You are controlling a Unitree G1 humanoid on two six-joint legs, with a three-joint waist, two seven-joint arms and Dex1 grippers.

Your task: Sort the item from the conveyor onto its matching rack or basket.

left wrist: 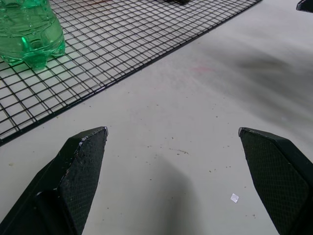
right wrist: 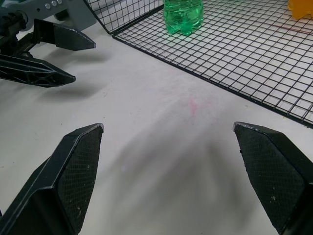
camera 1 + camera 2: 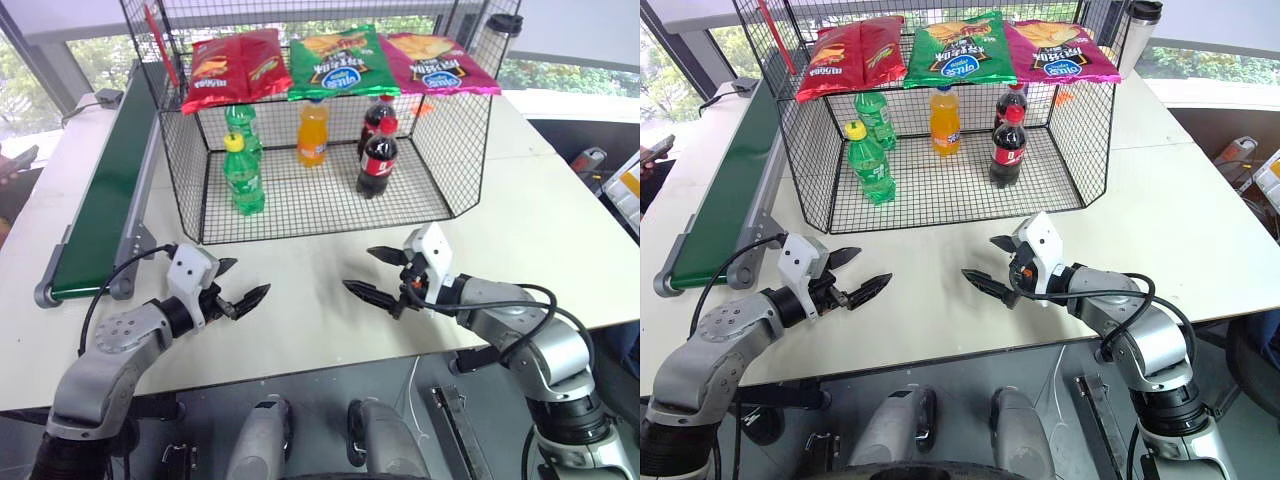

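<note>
Both arms are hovering over the bare front strip of the white worktop (image 3: 520,230), in front of the black wire-mesh cage (image 3: 190,170). The left pincer (image 3: 238,290) is standing released, its two black fingers spread wide apart and gripping nothing. The right pincer (image 3: 377,274) is likewise standing released and empty, its fingers wide apart. The two pincers are pointing toward each other, well apart, with bare worktop between them.

The orange soda bottle (image 3: 313,133) is standing upright on the mesh floor inside the cage, toward the back, between the green bottles and the cola bottles. Its cap is hidden behind a bag overhanging the shelf. Two green soda bottles (image 3: 243,172) are standing to its left and two cola bottles (image 3: 377,150) to its right. Three snack bags (image 3: 335,62) are lying side by side on the cage's flat top shelf.

The dark green conveyor (image 3: 105,190) is running along the cage's left side, carrying no item on its visible belt.
</note>
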